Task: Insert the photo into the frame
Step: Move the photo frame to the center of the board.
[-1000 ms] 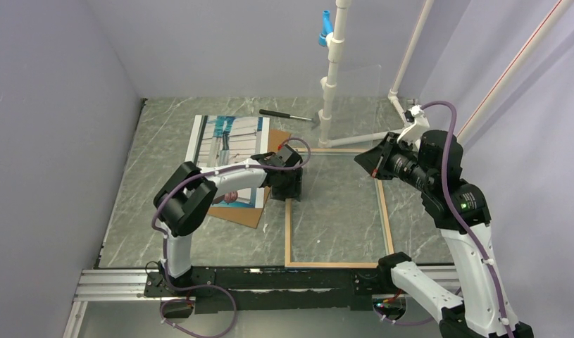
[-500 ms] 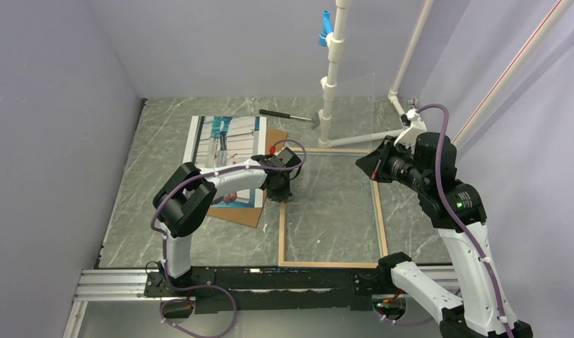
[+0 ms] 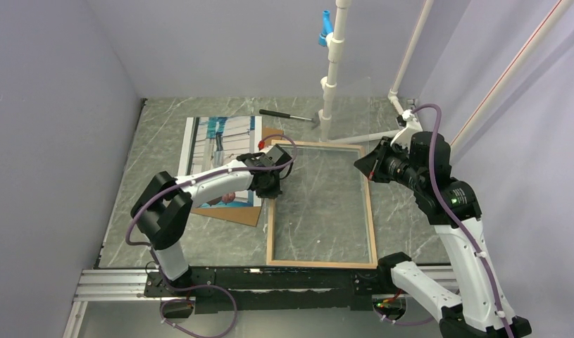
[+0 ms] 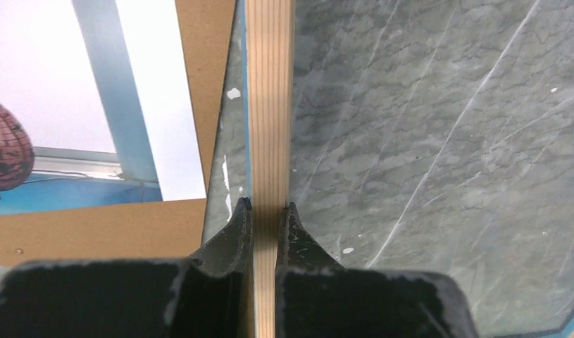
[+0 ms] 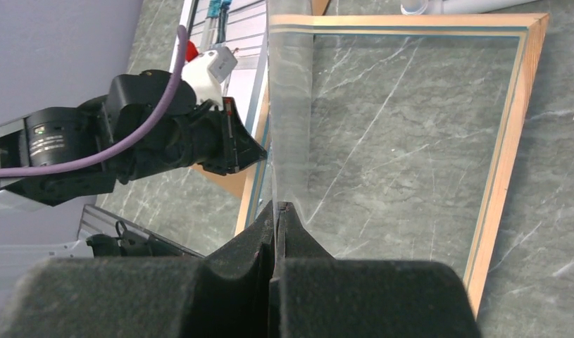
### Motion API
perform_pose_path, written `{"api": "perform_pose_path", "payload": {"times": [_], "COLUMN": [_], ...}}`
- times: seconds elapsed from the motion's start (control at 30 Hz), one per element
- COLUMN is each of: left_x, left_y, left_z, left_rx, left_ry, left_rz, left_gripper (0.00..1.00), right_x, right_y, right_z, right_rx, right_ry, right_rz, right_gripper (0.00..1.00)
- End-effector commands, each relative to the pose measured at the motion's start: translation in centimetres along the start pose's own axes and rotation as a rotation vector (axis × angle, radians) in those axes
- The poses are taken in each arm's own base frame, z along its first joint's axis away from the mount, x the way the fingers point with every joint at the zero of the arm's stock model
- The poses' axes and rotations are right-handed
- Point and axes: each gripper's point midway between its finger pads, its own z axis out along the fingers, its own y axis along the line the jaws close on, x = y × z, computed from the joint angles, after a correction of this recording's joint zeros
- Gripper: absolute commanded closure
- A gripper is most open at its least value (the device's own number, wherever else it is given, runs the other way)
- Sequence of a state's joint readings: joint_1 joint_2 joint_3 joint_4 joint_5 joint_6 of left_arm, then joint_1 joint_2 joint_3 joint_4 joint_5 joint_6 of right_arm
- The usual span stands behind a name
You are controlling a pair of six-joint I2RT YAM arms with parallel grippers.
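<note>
On a grey marbled table [image 3: 164, 232], a large thin frame [image 3: 369, 211] lies with its pale wood back facing up and the marble showing through its opening. A thin line of turquoise runs along its inner edge.

The left hand [image 3: 273, 186] has hold of the frame's left rail, near the middle. The left wrist view shows it closely: the two fingers are closed almost together, one on each side of the wooden rail, pinching it between their tips.

Just left of the frame lies the photo [image 3: 224, 141], picture side up, with white side borders, pale columns, a blue floor and a reddish ball. It rests on a plain brown board [image 3: 238, 213], which sticks out beyond the photo on the edges nearest the frame. A narrow strip of bare table separates the board from the frame's left rail.

The right hand [image 3: 361, 165] hovers over the frame's right rail, near its far corner. Its fingers are pressed fully together. They seem to be nipping the edge of a clear sheet [image 5: 291, 105], which is hard to make out and shows in the right wrist view only as a glassy band across the frame.

Beyond the frame's far rail lie a small black-handled tool [image 3: 284, 115] and a white pipe stand [image 3: 333, 70].
</note>
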State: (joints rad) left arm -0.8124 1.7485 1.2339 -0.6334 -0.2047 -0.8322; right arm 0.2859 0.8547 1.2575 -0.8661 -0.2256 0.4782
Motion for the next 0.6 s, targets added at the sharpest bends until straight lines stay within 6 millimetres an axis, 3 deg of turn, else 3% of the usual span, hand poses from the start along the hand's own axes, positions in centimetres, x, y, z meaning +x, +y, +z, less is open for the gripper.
{"api": "perform_pose_path", "payload": {"times": [0.0,0.33,0.57], "left_x": [-1.6,0.3,0.2], "left_y": [0.1,3.6,5.9], "left_z": [-2.4,-2.6,-1.9], "left_rx": [0.015,-0.042,-0.077], "left_ry": [-0.061,-0.029,-0.025], "left_rz": [-0.007,-0.039,-0.037], "left_gripper": [1.0,1.0,0.99], "right_x": [-1.5,-0.9,-0.7], "right_y": [1.0,1.7,1.8], "right_z": [0.2,1.1,1.5], "right_rx": [-0.048,-0.099,-0.108], "right_ry": [-0.06,-0.024,-0.013], "right_rz": [-0.023,-0.003,-0.001], "right_gripper": [1.0,1.0,1.0]}}
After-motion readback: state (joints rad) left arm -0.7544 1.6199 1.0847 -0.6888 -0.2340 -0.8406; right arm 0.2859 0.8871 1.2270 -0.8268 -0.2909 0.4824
